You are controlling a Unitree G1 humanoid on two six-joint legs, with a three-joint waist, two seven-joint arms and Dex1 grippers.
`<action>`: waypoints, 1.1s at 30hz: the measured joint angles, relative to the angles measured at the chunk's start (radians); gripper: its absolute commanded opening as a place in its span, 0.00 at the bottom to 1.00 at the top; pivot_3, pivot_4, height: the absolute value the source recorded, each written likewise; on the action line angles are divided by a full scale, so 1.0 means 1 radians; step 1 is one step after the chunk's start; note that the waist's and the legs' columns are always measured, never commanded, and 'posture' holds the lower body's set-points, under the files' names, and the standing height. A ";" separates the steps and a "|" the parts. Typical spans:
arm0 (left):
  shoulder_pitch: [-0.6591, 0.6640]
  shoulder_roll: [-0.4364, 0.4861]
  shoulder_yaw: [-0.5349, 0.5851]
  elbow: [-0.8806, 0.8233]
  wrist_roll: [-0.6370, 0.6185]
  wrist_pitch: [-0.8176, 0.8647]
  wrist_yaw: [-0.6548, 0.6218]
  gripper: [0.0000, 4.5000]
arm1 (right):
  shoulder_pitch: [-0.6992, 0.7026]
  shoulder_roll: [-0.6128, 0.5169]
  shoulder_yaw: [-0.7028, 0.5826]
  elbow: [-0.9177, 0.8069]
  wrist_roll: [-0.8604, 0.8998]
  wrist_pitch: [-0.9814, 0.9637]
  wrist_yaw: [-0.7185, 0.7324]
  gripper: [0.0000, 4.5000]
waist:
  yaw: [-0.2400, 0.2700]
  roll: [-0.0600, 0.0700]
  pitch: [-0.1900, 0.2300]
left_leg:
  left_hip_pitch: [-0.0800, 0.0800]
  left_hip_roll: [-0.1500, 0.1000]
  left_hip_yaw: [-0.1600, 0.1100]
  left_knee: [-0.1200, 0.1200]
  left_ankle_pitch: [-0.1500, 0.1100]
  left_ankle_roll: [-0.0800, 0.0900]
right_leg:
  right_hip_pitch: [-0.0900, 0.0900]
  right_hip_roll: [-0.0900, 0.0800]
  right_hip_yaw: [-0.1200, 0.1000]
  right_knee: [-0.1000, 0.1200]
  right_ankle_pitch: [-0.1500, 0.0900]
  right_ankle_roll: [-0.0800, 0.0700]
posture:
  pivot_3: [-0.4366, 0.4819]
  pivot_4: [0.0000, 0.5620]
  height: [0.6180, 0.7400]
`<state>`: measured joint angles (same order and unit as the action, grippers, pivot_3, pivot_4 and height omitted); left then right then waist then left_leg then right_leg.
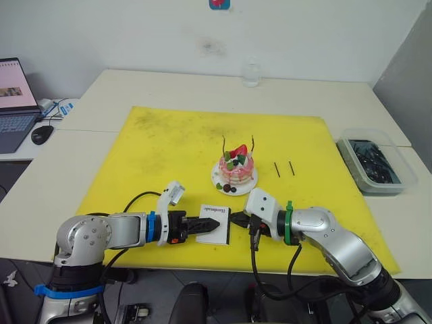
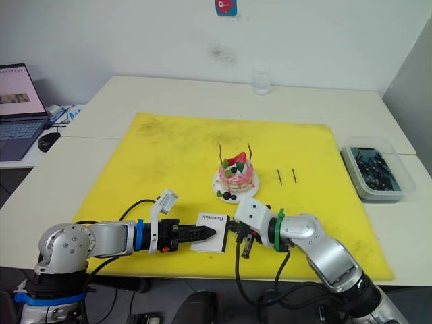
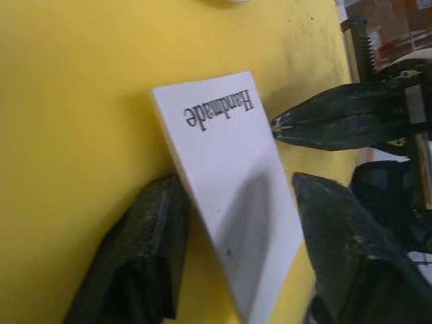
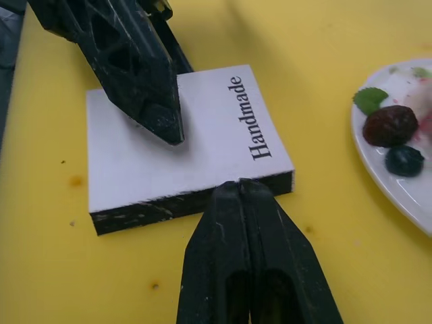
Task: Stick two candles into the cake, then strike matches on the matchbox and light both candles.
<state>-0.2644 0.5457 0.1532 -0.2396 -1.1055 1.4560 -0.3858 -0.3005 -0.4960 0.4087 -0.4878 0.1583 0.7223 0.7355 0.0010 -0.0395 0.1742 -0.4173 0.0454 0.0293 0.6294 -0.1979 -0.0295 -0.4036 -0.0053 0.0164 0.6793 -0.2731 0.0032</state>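
Two pincers meet at the matchbox (image 1: pixel 215 222), which lies flat on the yellow mat near the front edge. Left pincer (image 1: pixel 208 222) straddles it, released; it should clench squarely. Right pincer (image 4: pixel 246 196) is clenched empty against the black edge. Beyond, both candles (image 1: pixel 225 144) stand in the cake (image 1: pixel 235 167); the matches (image 1: pixel 283 169) lie farther right.

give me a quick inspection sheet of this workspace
surface: yellow mat on a pale table
job's things: two candles standing in the cake; two matches lying on the mat beside it; matchbox flat near the front edge
clutter: clear bin of dark pieces; glass at the back
grippers: left gripper open over the matchbox; right gripper shut, tips at its black edge
cables: black cables at both wrists
surroundings: laptop, mouse, white wall
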 measured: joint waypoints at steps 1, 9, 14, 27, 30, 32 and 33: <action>0.003 0.000 0.000 0.000 0.007 -0.003 -0.001 0.26 | 0.000 -0.004 -0.011 -0.004 0.003 0.009 0.000 0.00 | 0.000 0.000 0.000 | 0.000 0.000 0.000 0.000 0.000 0.000 | 0.000 0.000 0.000 0.000 0.000 0.000 | 0.48 0.27 1.00; -0.044 -0.004 0.084 0.000 -0.124 0.093 -0.005 0.01 | 0.000 -0.040 -0.145 -0.104 0.099 0.125 -0.006 0.00 | -0.001 -0.001 0.000 | -0.002 0.001 -0.001 0.000 0.000 0.000 | -0.001 0.001 -0.001 0.000 0.000 0.000 | 0.48 0.27 1.00; -0.074 -0.049 0.096 0.001 -0.268 0.136 0.073 0.01 | 0.009 -0.116 -0.242 -0.146 0.154 0.188 0.004 0.00 | -0.003 -0.001 0.001 | -0.002 0.001 -0.001 -0.001 0.000 0.000 | -0.002 0.001 -0.001 0.000 0.000 0.001 | 0.48 0.27 1.00; -0.005 -0.249 -0.004 0.046 -0.168 -0.022 0.285 0.01 | 0.089 -0.207 -0.193 -0.168 0.156 0.171 -0.016 0.00 | -0.007 -0.001 0.001 | -0.001 0.001 -0.001 -0.001 0.000 0.000 | -0.001 0.003 0.000 0.000 0.000 0.000 | 0.48 0.27 1.00; 0.003 -0.249 -0.011 0.037 -0.159 -0.031 0.283 0.01 | 0.084 -0.196 -0.145 -0.123 0.126 0.142 -0.027 0.00 | -0.007 -0.001 0.001 | 0.000 0.001 -0.001 -0.001 0.000 0.000 | -0.001 0.003 0.000 0.000 0.000 0.001 | 0.48 0.27 1.00; 0.005 -0.249 -0.012 0.037 -0.157 -0.034 0.278 0.13 | 0.079 -0.190 -0.116 -0.093 0.096 0.117 -0.037 0.00 | -0.008 -0.001 0.001 | 0.000 0.001 0.000 0.000 0.000 0.000 | -0.001 0.003 0.001 0.000 0.000 0.001 | 0.48 0.27 1.00; 0.005 -0.249 -0.012 0.037 -0.153 -0.036 0.276 0.18 | 0.077 -0.188 -0.106 -0.078 0.087 0.104 -0.039 0.00 | -0.008 -0.001 0.001 | -0.001 0.000 0.000 0.000 0.000 0.000 | -0.001 0.003 0.001 0.000 0.000 0.001 | 0.48 0.27 1.00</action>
<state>-0.2591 0.2969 0.1408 -0.2028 -1.2589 1.4196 -0.1093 -0.2238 -0.6842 0.3025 -0.5661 0.2450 0.8265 0.6961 -0.0068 -0.0407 0.1750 -0.4179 0.0459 0.0292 0.6290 -0.1980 -0.0296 -0.4045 -0.0025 0.0171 0.6794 -0.2732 0.0039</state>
